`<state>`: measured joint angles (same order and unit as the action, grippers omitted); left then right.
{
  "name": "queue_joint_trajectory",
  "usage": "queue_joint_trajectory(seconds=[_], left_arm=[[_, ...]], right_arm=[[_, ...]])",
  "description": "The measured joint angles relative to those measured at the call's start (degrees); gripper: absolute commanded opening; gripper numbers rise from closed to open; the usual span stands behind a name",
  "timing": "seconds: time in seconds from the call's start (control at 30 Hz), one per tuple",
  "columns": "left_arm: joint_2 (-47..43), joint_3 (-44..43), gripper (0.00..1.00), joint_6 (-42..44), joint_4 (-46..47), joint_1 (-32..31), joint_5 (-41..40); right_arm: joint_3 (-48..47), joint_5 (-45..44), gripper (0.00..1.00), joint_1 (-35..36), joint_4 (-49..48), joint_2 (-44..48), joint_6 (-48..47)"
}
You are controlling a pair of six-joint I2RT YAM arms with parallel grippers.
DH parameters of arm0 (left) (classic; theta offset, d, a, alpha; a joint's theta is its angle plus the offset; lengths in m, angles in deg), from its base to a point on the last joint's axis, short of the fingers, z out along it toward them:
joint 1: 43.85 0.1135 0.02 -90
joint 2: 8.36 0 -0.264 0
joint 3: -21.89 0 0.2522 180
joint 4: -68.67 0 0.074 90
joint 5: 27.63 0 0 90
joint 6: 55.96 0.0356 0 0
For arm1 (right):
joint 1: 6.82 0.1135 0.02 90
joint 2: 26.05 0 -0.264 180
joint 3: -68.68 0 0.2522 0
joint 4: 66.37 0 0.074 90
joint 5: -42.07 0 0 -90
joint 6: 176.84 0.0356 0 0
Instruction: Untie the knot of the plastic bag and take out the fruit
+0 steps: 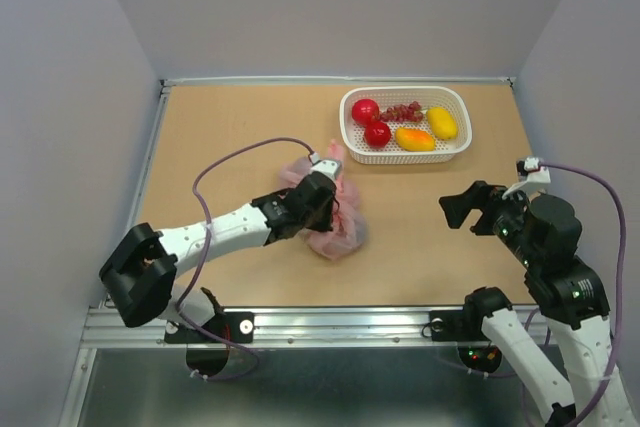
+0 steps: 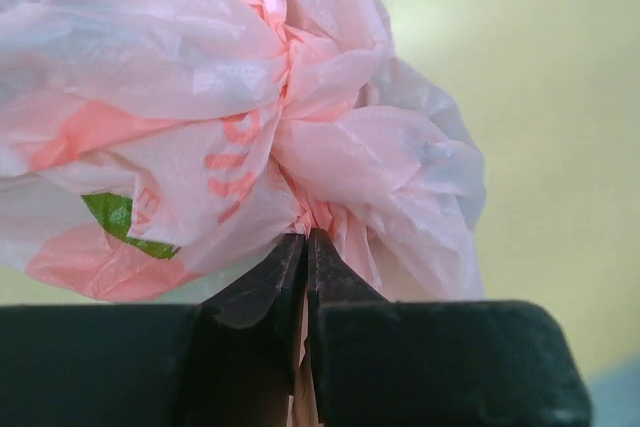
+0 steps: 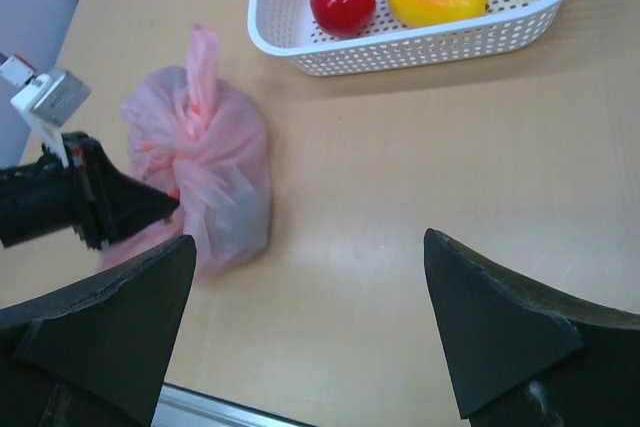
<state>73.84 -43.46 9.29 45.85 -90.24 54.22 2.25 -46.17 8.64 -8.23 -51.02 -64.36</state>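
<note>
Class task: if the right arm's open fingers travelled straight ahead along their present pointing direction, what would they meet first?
Probably the bare tan wooden tabletop. The right arm's open fingers seem aimed just beside the knotted translucent pink plastic bag, not at it, though depth is unclear.

The table [image 1: 230, 117] in front of me was light brown wood, flat and matte. A crumpled, knotted pink plastic bag [image 1: 340, 232] lay on it, a little left of centre. A white perforated basket [image 1: 420, 157] stood on its far right part, well apart from the bag.
</note>
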Motion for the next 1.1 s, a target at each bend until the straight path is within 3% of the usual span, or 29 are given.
queue_joint_trajectory(seconds=[0.13, 0.2, 0.27, 0.47, 0.53, 0.63, 0.83, 1.0, 1.1], left_arm=[[-4.98, 2.45, 0.24, -7.17, -1.55, -12.68, -2.1], [-6.36, 3.76, 0.28, -9.92, -2.47, -15.58, -3.52], [-8.31, 6.14, 0.42, -13.66, -5.07, -16.9, -6.93], [-13.7, 7.85, 0.67, -16.9, -11.32, -13.42, -14.38], [-16.0, 7.85, 0.8, -16.31, -11.3, -10.47, -15.08], [-19.54, 7.41, 0.9, -14.43, -10.67, -5.84, -15.02], [-21.16, 7.08, 0.91, -12.55, -3.52, -5.35, -3.82], [-14.05, 7.08, 0.91, -9.99, 2.62, -7.54, 3.21], [-10.45, 7.1, 0.85, -8.31, 3.8, -8.41, 4.83]], right_arm=[[0.0, 5.05, 1.0, 0.0, -0.74, -3.19, -1.66], [0.0, 7.5, 1.0, 0.0, -1.62, -5.22, -2.03], [0.13, 10.51, 1.0, 0.0, -2.75, -8.09, -2.47], [1.9, 16.44, 1.0, 0.0, -5.95, -15.74, -4.17], [2.4, 17.9, 1.0, 0.02, -6.91, -18.73, -4.46], [3.06, 19.56, 1.0, 0.81, -9.03, -24.04, -4.83], [3.89, 18.91, 1.0, 11.02, -11.19, -30.67, -5.92], [6.43, 17.0, 1.0, 21.35, -13.35, -34.67, -4.94], [8.04, 15.61, 1.0, 25.73, -13.33, -36.2, -4.02]])
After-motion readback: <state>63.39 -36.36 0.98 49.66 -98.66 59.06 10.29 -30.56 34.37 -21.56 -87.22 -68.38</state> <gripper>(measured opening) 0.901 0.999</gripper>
